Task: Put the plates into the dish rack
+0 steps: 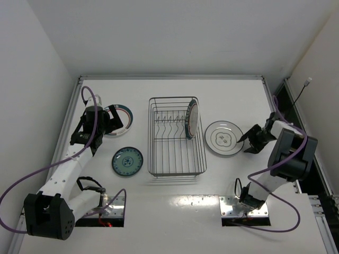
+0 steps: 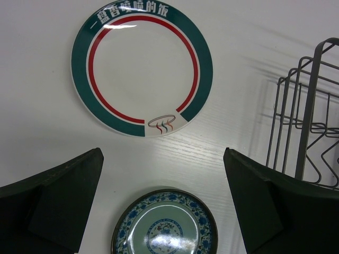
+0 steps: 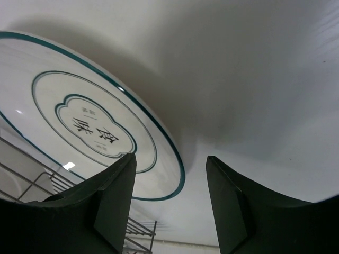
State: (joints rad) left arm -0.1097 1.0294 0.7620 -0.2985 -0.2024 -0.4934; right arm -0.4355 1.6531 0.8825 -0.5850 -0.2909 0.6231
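Surface: white table (image 1: 175, 211), white walls around.
Top view, rack: dark wire dish rack (image 1: 150, 137) mid-table, with a white green-and-red-banded plate (image 1: 192, 119) standing on edge at its right side.
Top view, loose plates: second banded plate (image 1: 123, 117) and small teal patterned plate (image 1: 127, 161) left of the rack, pale grey-white dark-rimmed plate (image 1: 223, 138) right of it, all lying flat.
Left wrist view: left gripper (image 2: 163, 153) spread wide, empty, over the table between the two left plates.
Right wrist view: right gripper (image 3: 168, 161) parted, clasping nothing, at the pale plate's rim.

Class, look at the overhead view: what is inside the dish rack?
One banded plate stands on edge at the dish rack's right side; the other slots are bare. The tines behind that plate are hidden.
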